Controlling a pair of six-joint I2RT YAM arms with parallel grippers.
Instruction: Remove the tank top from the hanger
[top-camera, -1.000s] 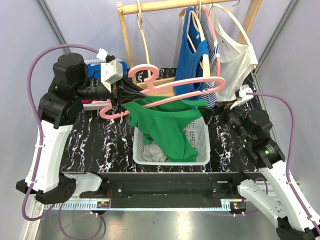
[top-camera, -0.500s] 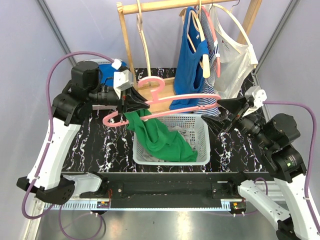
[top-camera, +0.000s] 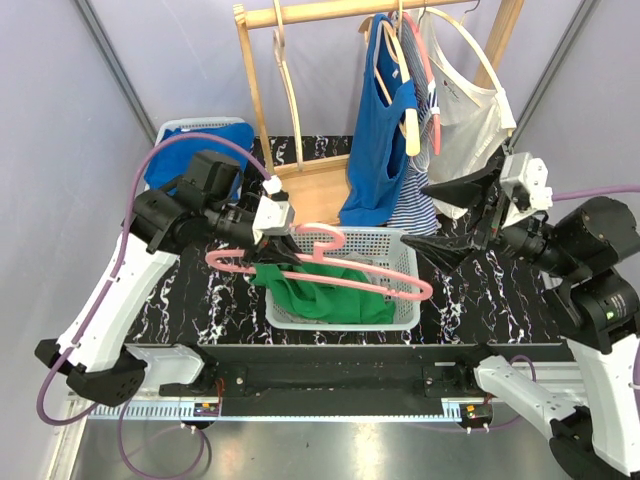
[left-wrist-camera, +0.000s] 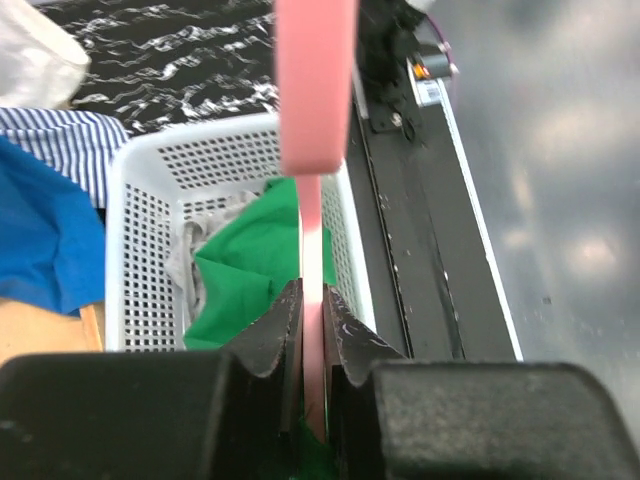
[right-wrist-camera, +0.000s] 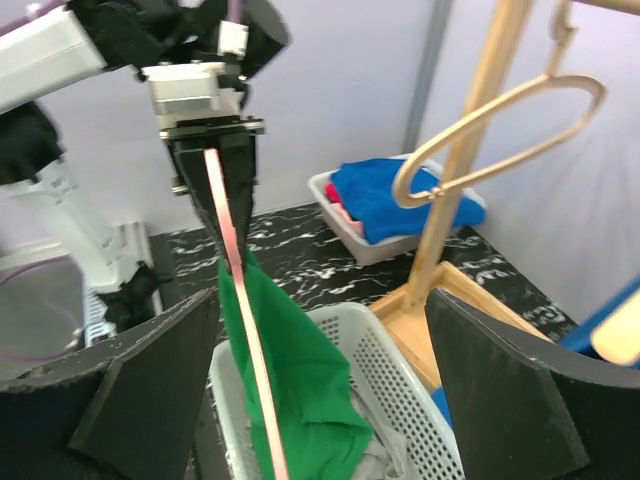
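Two end effectors: the left end effector (top-camera: 283, 238) is clamped on the pink hanger (top-camera: 350, 277), its fingers (left-wrist-camera: 275, 330) pinching the thin bar in the left wrist view. The right end effector (top-camera: 413, 215) stands wide open, holds nothing, and is raised to the right of the white basket (top-camera: 345, 325).
Change, hanger: a second ago it was held high and tilted over the basket. It now sits lower and nearly level across the basket.
Change, right arm: a second ago its end effector was down at the hanger's right end, by the green cloth. It has since pulled back up and to the right, well apart from both.
Change, garment: the green tank top (top-camera: 320, 300) was draped from the bar and hanging into the basket. It now lies mostly heaped inside the basket, under the hanger.
Tank top location: in the basket, on top of some pale cloth. The right wrist view shows a strip of green rising to the bar just beside the left fingers, so whether it is fully free cannot be told.
Meaning for task: the removal looks nearly done. One strap may still be caught at the gripped end, and lifting the hanger away would show it.
Writing: no brand or label can be read on the garments, hanger or basket. A small sticker on the front rail (left-wrist-camera: 430, 90) is too small to make out.
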